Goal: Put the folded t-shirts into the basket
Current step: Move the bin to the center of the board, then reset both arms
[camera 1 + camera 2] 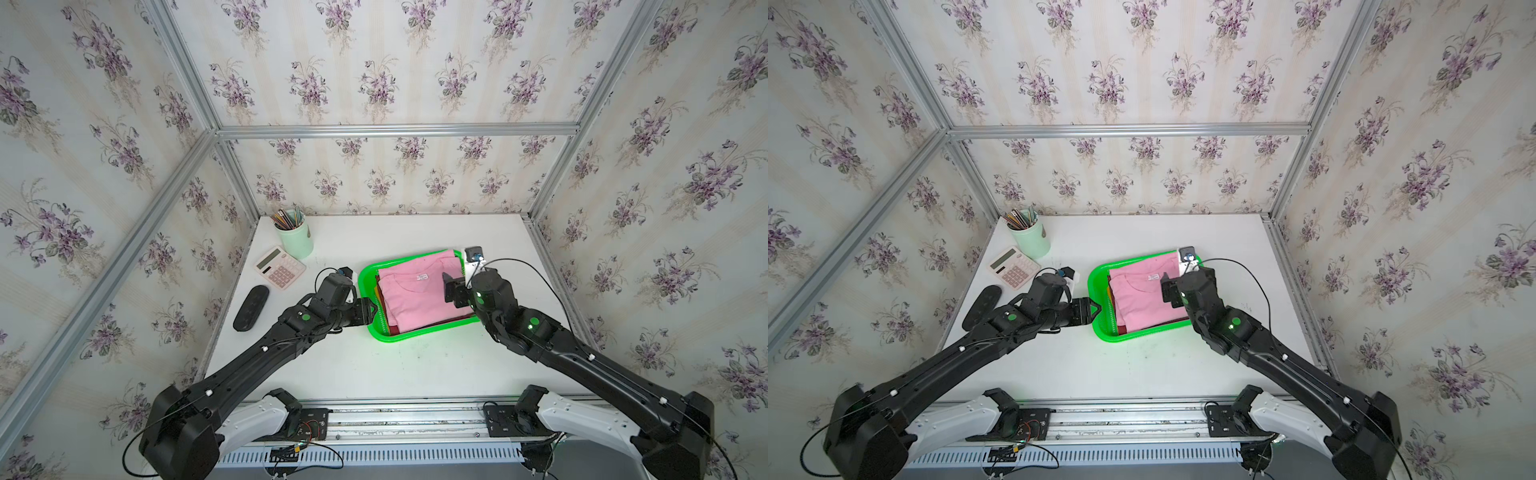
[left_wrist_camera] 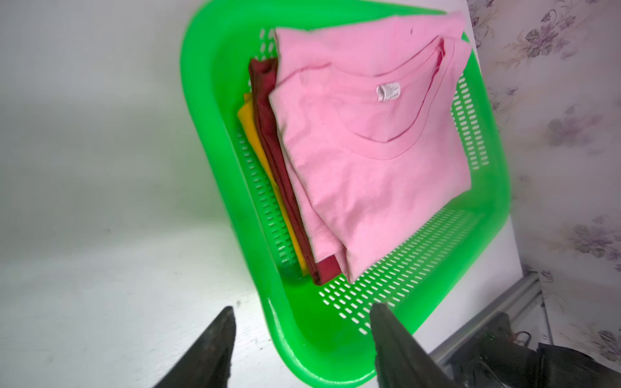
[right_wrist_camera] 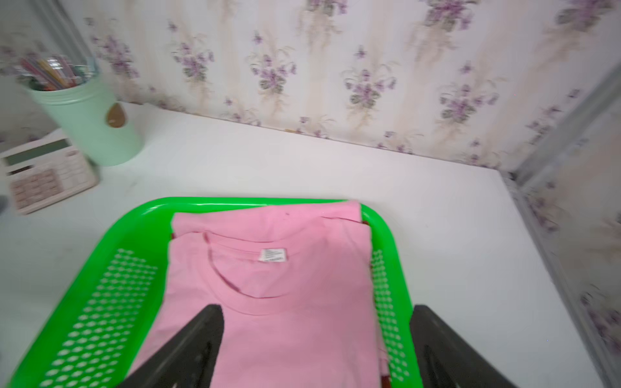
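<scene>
The green basket [image 1: 365, 274] [image 1: 1096, 286] sits mid-table and holds all the folded t-shirts in one stack. The pink tee [image 1: 415, 295] [image 1: 1142, 299] [image 2: 369, 151] [image 3: 285, 302] lies on top, label up. Below it only edges of the dark red tee [image 2: 263, 97] and the yellow tee [image 2: 248, 118] show. My left gripper [image 1: 375, 309] [image 2: 304, 309] is open at the basket's left near corner, its jaws on either side of the rim [image 2: 208, 100] without gripping it. Over the pink tee's right part hovers my right gripper [image 1: 451, 289] [image 3: 317, 307], open and empty.
A mint cup of pencils [image 1: 296, 239] stands at the back left, with a calculator [image 1: 279, 267] in front of it. A black oval case [image 1: 251, 307] lies near the table's left edge. Aluminium frame posts and wallpapered walls close in three sides.
</scene>
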